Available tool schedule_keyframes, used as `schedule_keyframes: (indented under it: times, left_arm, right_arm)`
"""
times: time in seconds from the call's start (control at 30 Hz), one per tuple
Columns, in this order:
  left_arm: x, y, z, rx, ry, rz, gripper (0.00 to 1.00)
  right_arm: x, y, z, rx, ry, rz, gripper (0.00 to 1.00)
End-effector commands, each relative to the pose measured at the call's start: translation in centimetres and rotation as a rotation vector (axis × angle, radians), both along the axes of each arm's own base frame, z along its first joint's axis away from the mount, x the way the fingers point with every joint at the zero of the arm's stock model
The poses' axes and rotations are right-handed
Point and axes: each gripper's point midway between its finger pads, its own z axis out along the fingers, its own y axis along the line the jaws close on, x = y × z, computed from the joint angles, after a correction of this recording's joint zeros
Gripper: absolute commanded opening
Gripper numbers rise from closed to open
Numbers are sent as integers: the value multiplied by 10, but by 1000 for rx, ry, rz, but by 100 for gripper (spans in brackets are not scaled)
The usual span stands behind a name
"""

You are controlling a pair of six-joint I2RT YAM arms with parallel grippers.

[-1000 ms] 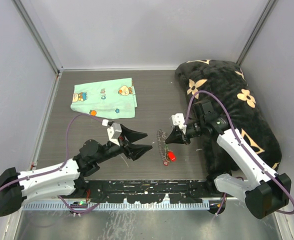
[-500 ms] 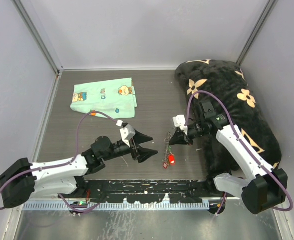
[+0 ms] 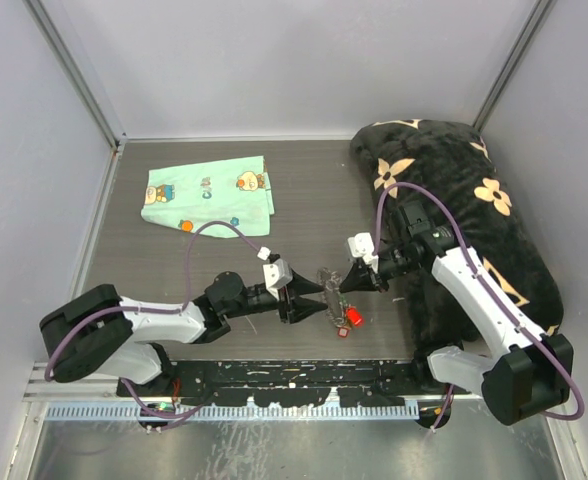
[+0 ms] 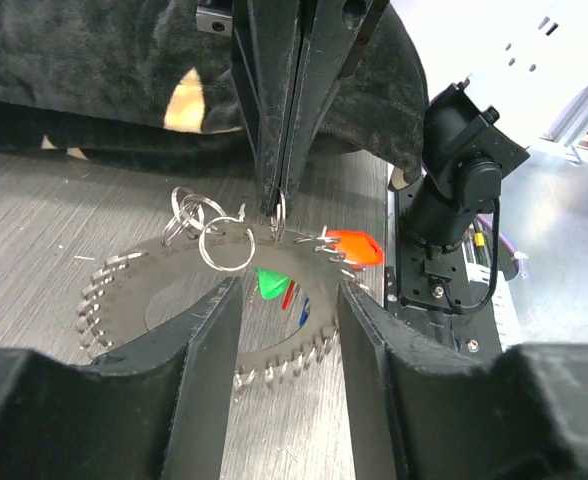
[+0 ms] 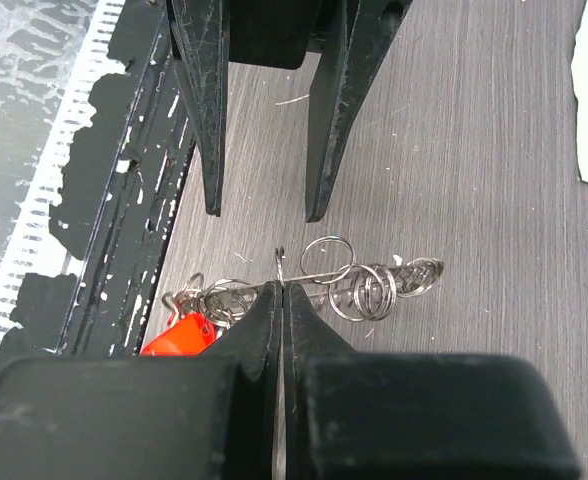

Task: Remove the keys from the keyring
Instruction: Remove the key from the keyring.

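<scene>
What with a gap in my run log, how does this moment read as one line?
right pincer: shut on keyring | left pincer: open, at keyring | red key, green key: on keyring

A robotics lab test cell: plain grey panel walls on metal corner posts enclose the wood-grain table beyond the left gripper and right gripper, with the robot arms bolted to a black rail behind them.
</scene>
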Motion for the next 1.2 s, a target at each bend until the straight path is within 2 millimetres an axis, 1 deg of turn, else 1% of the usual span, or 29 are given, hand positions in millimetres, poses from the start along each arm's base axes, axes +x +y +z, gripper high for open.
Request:
schedule_keyframes:
  times: [0.0,0.13,0.27,0.43,0.6,0.63,0.67,0.77,1.0,1.17]
  left_arm:
    - [2,-7,53,-162,-127,-11,43]
    - [3,-9,56,-175,-99,-6,41]
    - [-3,-3,69,-227,-73,-18,38]
    - [-4,0,66,-222,-29,-14,36]
    - [-6,-5,74,-228,-5,-26,32]
    - [-4,-6,74,-215,-3,-19,32]
    - [-3,-8,68,-182,3,-12,32]
    - [-3,-11,60,-128,-14,15,32]
    - [-2,-15,53,-67,-52,33,32]
    - [2,-16,49,-48,-69,47,32]
  right_arm:
    - [3,8,21,73,-31,40,1]
    - [2,8,23,77,-31,45,1]
    - [1,9,25,84,-33,48,1]
    - [-1,10,28,94,-31,50,1]
    - [-1,10,28,99,-27,51,1]
    - [-2,10,29,100,-27,51,1]
    - [-2,10,29,101,-24,50,1]
    - [-2,10,30,104,-24,49,1]
    - [-3,12,31,104,-24,56,1]
    - [-3,12,31,104,-25,55,1]
